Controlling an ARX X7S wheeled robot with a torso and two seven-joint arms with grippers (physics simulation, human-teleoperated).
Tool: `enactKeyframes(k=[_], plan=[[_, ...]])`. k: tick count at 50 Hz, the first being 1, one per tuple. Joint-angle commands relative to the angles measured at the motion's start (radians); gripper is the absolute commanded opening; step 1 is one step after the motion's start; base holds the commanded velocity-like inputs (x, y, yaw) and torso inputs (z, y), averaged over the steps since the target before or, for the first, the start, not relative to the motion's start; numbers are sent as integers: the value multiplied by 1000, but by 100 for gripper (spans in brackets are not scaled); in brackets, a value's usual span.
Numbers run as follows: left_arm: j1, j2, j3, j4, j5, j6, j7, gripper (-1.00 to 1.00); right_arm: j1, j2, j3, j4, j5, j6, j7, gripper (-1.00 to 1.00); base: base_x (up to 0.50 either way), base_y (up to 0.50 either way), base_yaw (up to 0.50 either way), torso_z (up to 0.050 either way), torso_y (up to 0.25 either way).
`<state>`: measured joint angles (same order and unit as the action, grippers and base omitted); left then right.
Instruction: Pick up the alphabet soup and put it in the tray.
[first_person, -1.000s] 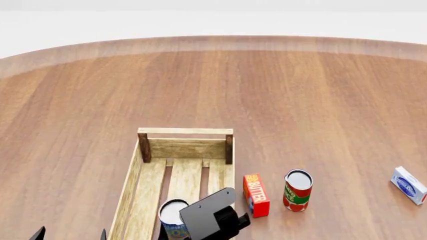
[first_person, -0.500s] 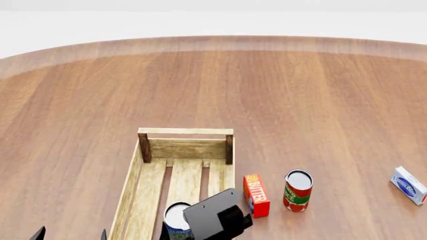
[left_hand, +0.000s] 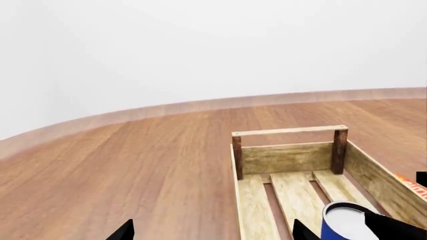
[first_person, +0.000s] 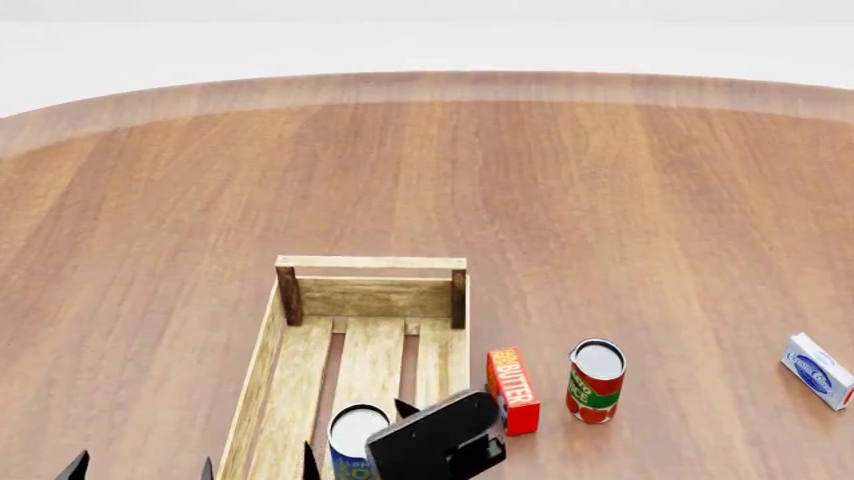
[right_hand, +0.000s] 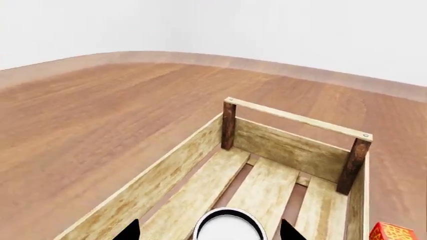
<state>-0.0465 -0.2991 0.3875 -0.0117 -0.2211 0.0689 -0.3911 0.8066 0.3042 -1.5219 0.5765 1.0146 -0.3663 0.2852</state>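
Observation:
The alphabet soup (first_person: 355, 430), a blue-labelled can with a white top, stands upright on the slats inside the light-wood tray (first_person: 371, 263), near its close end. My right gripper (first_person: 356, 434) is open, with a black fingertip on each side of the can and a gap to it. In the right wrist view the can (right_hand: 229, 229) sits between the spread fingertips (right_hand: 130, 230), with the tray's far rail (right_hand: 297, 119) beyond. My left gripper (first_person: 140, 468) is open and empty over bare table left of the tray. In the left wrist view the can (left_hand: 343, 222) shows inside the tray (left_hand: 288, 131).
A red butter box (first_person: 513, 390) stands just right of the tray. A red-and-green can (first_person: 595, 382) stands right of it. A white and blue box (first_person: 817, 370) lies at the far right. The round wooden table's edge (first_person: 427, 85) curves across the back.
The right gripper carried the can slightly toward the near end of the tray, then its fingers spread apart and let go of the can. The left arm has not moved.

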Motion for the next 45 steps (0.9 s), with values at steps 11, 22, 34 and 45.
enactKeyframes(k=[11, 22, 34, 45], plan=[[20, -20, -6, 68, -15, -9, -13, 100, 15, 235, -30, -509, -104, 10, 258, 100, 0, 0, 0, 0, 0], [32, -32, -2, 120, -15, -26, -23, 100, 39, 312, -24, -691, -155, 23, 357, 100, 0, 0, 0, 0, 0], [52, -49, -1, 218, -23, -54, -39, 100, 64, 367, -14, -838, -198, 47, 439, 100, 0, 0, 0, 0, 0], [64, -63, 9, 289, -9, -72, -52, 100, 82, 410, -6, -946, -232, 69, 498, 100, 0, 0, 0, 0, 0]])
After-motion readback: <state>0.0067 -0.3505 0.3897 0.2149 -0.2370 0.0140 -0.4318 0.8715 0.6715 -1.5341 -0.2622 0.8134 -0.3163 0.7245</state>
